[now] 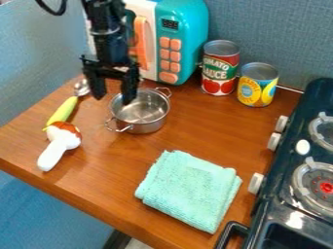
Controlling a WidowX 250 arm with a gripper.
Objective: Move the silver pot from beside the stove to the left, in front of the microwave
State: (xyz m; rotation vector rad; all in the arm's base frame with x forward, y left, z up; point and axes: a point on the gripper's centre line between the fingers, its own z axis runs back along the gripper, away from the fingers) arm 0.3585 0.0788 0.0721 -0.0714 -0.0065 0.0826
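Fingers [129, 88] spread apart with a gap between them, the black gripper [113, 88] hangs pointing down at the left rim of a small metal pot [150, 120], one fingertip overlapping that rim in view; whether they touch, I cannot tell. The pot stands upright towards the back edge of the wooden tabletop [117, 174], in front of the teal toy microwave [190, 30]. It looks thin-walled, light and stiff, hard to crush but likely slippery on its polished side. The best hold would be across the rim, one finger inside and one outside, or on one of the two wire loop handles, though a loop might let it swing or tilt. Inside the pot, bare shiny floor and wall show. Near the back edge stand two cans, one with a red and green label [220, 73] and one with a yellow label [257, 90]; their contents are hidden, as are the microwave's. Towards the left corner lie a spoon with a yellow-green handle [63, 110] and a white-and-brown toy [57, 148]. A folded mint cloth [189, 190], soft and limp, lies by the near edge, beside the black toy stove [296, 170].
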